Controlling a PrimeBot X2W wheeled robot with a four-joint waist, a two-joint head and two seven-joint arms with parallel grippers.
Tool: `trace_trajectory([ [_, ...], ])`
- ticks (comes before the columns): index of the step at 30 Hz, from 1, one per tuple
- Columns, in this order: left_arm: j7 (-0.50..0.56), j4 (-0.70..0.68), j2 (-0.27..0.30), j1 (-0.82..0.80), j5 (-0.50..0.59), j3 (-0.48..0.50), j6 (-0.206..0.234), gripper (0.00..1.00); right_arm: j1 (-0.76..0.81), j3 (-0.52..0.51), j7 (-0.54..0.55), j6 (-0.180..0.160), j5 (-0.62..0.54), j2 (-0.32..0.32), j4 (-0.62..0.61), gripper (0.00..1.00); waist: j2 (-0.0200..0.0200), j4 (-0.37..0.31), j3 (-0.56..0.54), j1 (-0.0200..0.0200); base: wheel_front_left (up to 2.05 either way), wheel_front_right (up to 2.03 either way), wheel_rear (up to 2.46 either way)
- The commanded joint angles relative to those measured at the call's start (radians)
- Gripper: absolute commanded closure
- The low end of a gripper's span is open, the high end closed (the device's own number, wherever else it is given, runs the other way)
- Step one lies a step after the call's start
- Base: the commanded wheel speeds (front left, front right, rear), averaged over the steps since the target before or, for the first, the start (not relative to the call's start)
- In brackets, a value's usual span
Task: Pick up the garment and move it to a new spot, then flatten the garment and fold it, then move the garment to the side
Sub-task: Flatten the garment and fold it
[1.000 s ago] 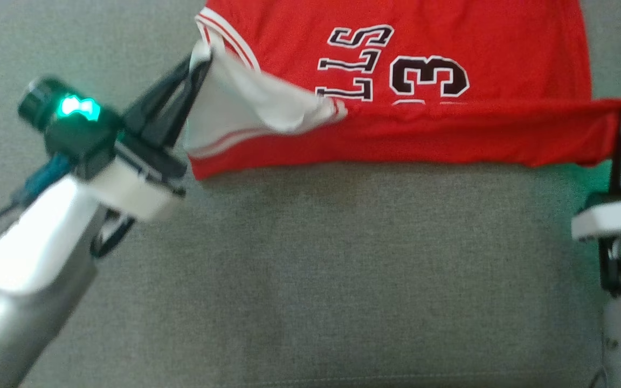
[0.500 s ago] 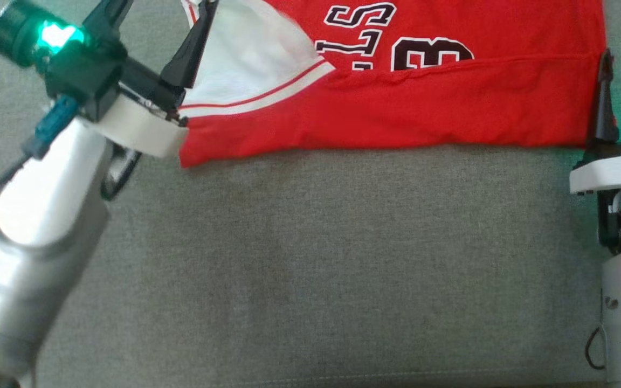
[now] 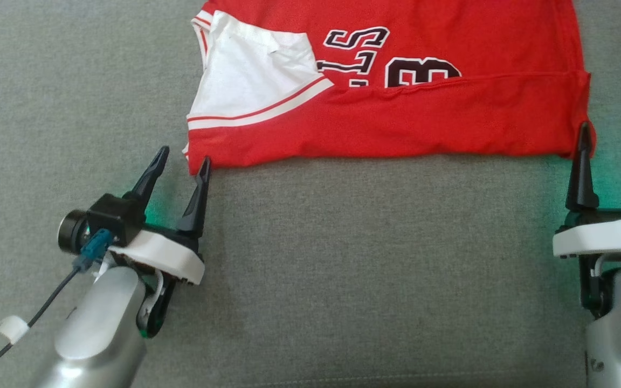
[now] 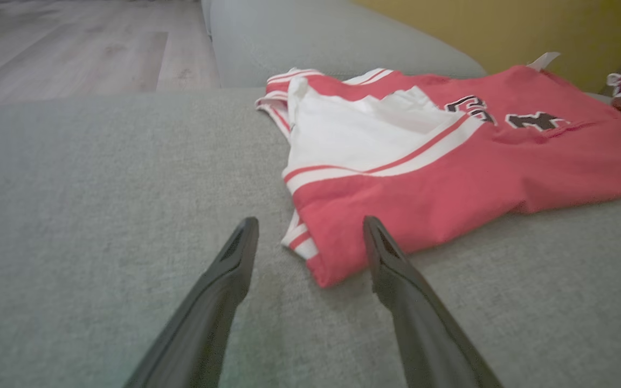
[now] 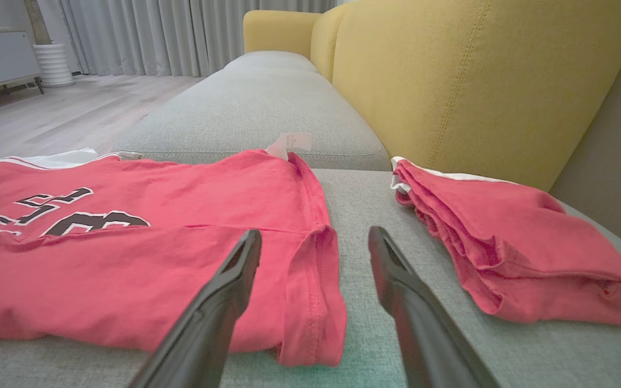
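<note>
The garment (image 3: 397, 113) is a red jersey with white trim and black lettering, lying flat on the grey cushion with its near strip folded up over itself. My left gripper (image 3: 184, 159) stands open just short of the jersey's near left corner (image 4: 321, 269), holding nothing. My right gripper (image 3: 612, 134) is open beside the near right corner (image 5: 310, 302), also holding nothing. The white inside of the jersey (image 4: 359, 134) shows at its left end.
A second red folded garment (image 5: 504, 242) lies to the right of the jersey, by the yellow backrest (image 5: 450, 81). Grey seat cushion (image 3: 370, 269) stretches toward me. Wooden floor (image 4: 73, 48) lies beyond the seat's left end.
Both grippers have opened and let go of the folded edge, then drawn back toward me. The jersey's near strip now lies flat on the cushion.
</note>
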Motion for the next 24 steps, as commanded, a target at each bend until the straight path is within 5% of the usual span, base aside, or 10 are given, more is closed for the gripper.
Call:
trace_trajectory([
  [1, -0.001, -0.017, 0.017, -0.016, -0.006, 0.038, 0.001, 0.00, 0.011, 0.023, -0.006, -0.001, 0.004, 0.003, -0.031, 0.00, 0.0000, -0.002, -0.001, 0.0002, 0.00, 0.00, 0.00],
  [7, 0.011, 0.062, 0.016, -0.060, -0.020, 0.031, -0.030, 0.00, -0.004, 0.044, -0.006, -0.001, 0.007, 0.001, -0.028, 0.00, 0.0000, -0.010, 0.021, 0.0002, 0.00, 0.00, 0.00],
  [8, 0.013, 0.072, 0.014, -0.068, -0.023, 0.027, -0.039, 0.11, -0.006, 0.043, -0.006, -0.001, 0.007, 0.001, -0.026, 0.00, 0.0000, -0.010, 0.024, 0.0002, 0.00, 0.00, 0.00],
  [9, 0.016, 0.082, 0.013, -0.076, -0.025, 0.022, -0.047, 0.47, -0.006, 0.042, -0.006, -0.001, 0.007, 0.001, -0.023, 0.00, 0.0000, -0.010, 0.026, 0.0002, 0.00, 0.00, 0.00],
  [11, 0.016, 0.100, 0.011, -0.088, -0.030, 0.013, -0.060, 1.00, -0.007, 0.041, -0.006, -0.001, 0.008, 0.000, -0.013, 0.00, 0.0000, -0.010, 0.027, 0.0002, 0.00, 0.00, 0.00],
  [24, 0.008, 0.083, 0.066, -0.088, -0.062, -0.016, -0.094, 1.00, -0.082, 0.005, -0.006, -0.001, 0.030, -0.012, 0.257, 0.00, 0.0000, 0.005, -0.008, 0.0002, 0.00, 0.00, 0.00],
])
